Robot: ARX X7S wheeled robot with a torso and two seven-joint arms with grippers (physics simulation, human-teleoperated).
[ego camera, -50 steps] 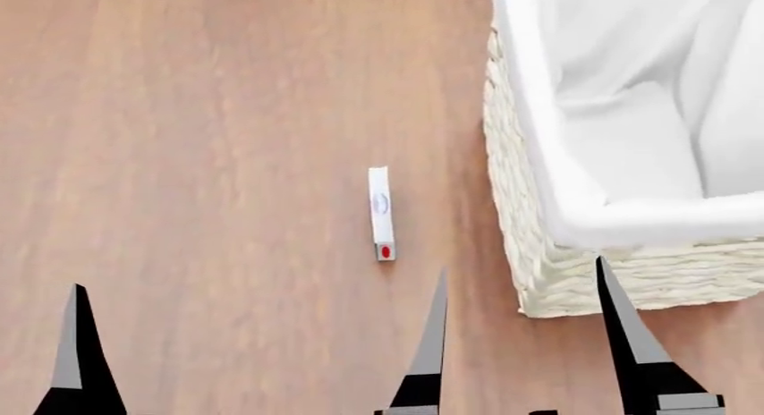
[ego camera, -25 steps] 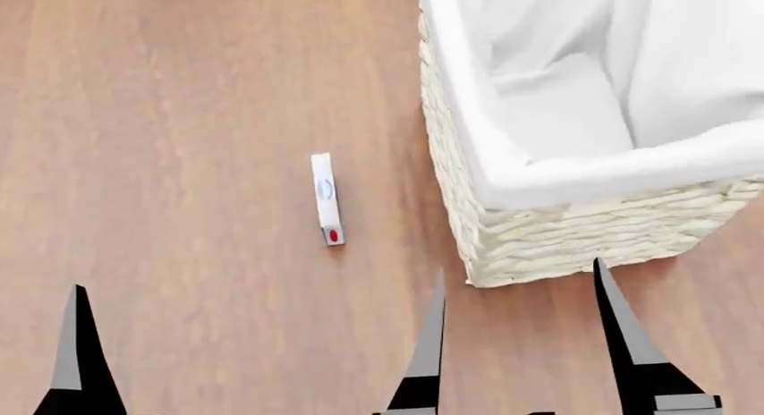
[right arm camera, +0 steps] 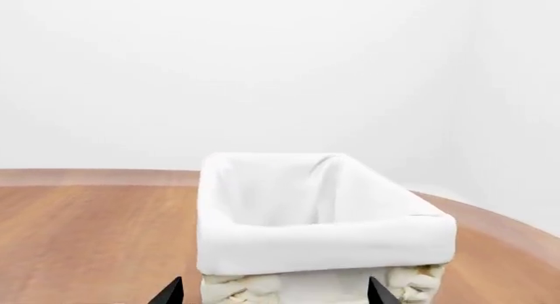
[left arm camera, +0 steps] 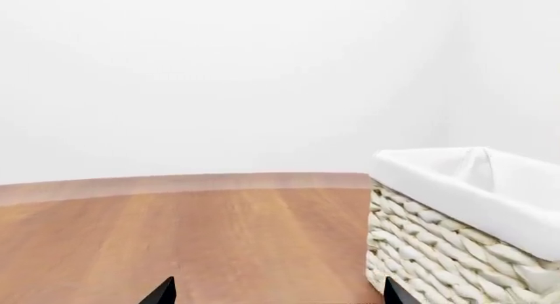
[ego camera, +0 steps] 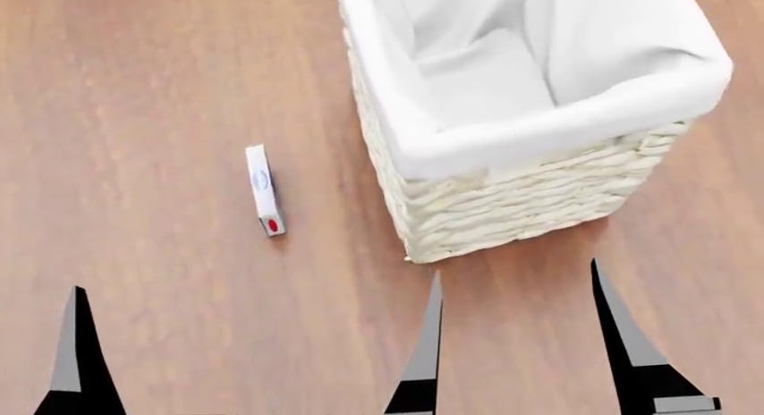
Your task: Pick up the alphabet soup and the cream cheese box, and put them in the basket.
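The cream cheese box [ego camera: 264, 190], thin and white with a blue oval and a red spot, stands on its edge on the wooden floor, left of the basket [ego camera: 513, 200]. The basket is woven cream wicker with a white cloth lining, and no object shows inside it. The alphabet soup is out of view. My left gripper [left arm camera: 278, 292] is open with bare floor between its tips and the basket [left arm camera: 437, 245] off to one side. My right gripper [right arm camera: 275, 292] is open and faces the basket [right arm camera: 315, 248] head-on. Neither gripper holds anything.
Brown wooden floor [ego camera: 156, 84] runs all round the basket and the box. A plain white wall [left arm camera: 219, 81] stands behind the floor's far edge. Dark pointed fingers [ego camera: 78, 361] rise from the head view's lower edge, nearer than the box and basket.
In the head view the basket and the cream cheese box have slid left and slightly up as the view turned. The fingers hold the same places in that view.
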